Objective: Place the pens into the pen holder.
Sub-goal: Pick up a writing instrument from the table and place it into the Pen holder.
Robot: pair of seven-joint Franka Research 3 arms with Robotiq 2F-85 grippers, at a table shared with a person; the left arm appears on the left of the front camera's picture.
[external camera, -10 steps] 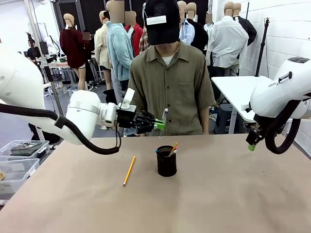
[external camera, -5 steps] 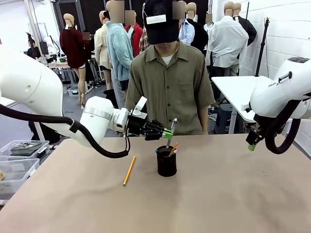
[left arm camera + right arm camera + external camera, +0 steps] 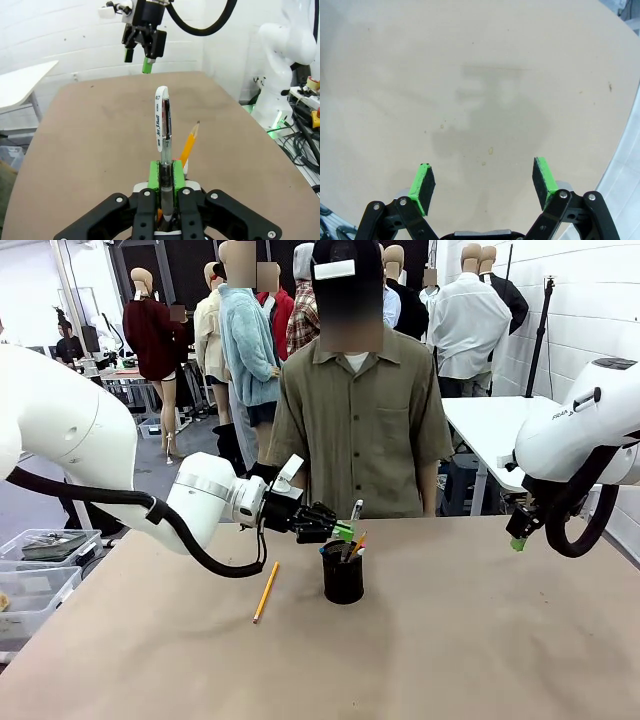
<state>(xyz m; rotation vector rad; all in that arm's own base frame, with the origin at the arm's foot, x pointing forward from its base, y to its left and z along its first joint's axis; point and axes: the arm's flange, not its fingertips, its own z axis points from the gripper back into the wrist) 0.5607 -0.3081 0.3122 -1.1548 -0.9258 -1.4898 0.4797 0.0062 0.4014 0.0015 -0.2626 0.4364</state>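
One light, stiff, likely slippery silver-grey pen (image 3: 163, 117) is clenched low on its barrel in the left jaws above the black wire-mesh holder (image 3: 343, 582); right jaws released.

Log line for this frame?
left claw: shut on pen, at holder mouth | right claw: open, empty | one pencil: in holder | other pencil: on table

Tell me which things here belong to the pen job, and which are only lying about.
Job: pen holder; silver-grey pen in the left gripper; pencil in the holder; loose pencil.
Lying about: plastic bins; white side table.
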